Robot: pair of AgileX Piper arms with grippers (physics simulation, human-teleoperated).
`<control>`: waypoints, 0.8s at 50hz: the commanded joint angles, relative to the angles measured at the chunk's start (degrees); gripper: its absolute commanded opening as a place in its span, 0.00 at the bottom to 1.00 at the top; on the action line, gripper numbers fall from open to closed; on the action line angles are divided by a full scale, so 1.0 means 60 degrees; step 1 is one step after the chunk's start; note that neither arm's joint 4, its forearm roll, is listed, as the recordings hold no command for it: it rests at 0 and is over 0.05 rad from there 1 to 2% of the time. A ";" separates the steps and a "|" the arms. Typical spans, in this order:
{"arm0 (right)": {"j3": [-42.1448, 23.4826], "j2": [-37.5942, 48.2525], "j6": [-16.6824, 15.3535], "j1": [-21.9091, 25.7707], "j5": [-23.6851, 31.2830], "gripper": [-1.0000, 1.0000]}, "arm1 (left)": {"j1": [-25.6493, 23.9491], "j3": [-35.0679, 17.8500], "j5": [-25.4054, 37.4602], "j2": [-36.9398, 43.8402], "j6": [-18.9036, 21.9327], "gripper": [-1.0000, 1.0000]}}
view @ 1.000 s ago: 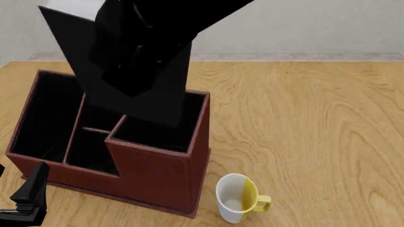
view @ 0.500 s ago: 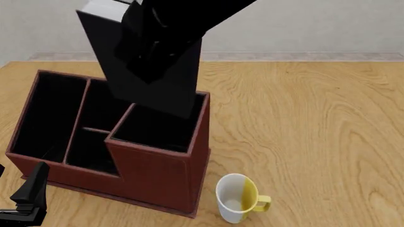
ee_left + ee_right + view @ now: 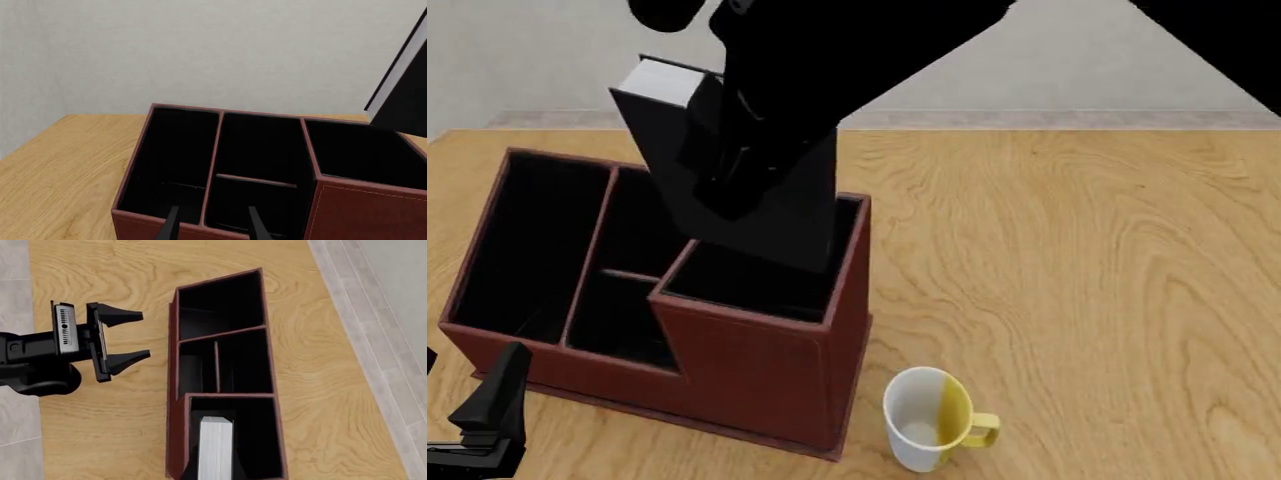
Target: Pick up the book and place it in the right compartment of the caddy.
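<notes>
The black book (image 3: 657, 125) with white page edges (image 3: 215, 447) hangs tilted in my right gripper (image 3: 215, 473), which is shut on it. Its lower end is over the right compartment (image 3: 761, 285) of the red-brown caddy (image 3: 761, 375), at about rim height. From the right wrist view the book sits above that compartment (image 3: 257, 440). The book's lower corner (image 3: 403, 95) shows in the left wrist view above the tall section (image 3: 360, 155). My left gripper (image 3: 487, 410) is open and empty in front of the caddy's low left end (image 3: 212, 231), as the right wrist view (image 3: 141, 336) also shows.
A white-and-yellow mug (image 3: 924, 415) stands upright on the wooden table just to the right of the caddy's near corner. The caddy's long narrow section (image 3: 527, 240) and two small middle sections (image 3: 627, 310) hold nothing. The book and the right gripper hide part of the caddy's far side.
The right arm has carried the book a little lower over the right compartment. The left arm has not moved.
</notes>
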 commanded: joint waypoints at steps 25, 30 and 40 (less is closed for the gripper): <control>0.0126 0.0421 0.0168 -0.0385 -0.0556 0.00 | 0.0000 0.0000 0.0000 0.0000 0.0000 1.00; 0.0184 0.0499 0.0170 -0.0418 -0.0623 0.00 | 0.0000 0.0000 0.0000 0.0000 0.0000 1.00; 0.0317 0.0597 0.0176 -0.0531 -0.0746 0.00 | 0.0000 0.0000 0.0000 0.0000 0.0000 1.00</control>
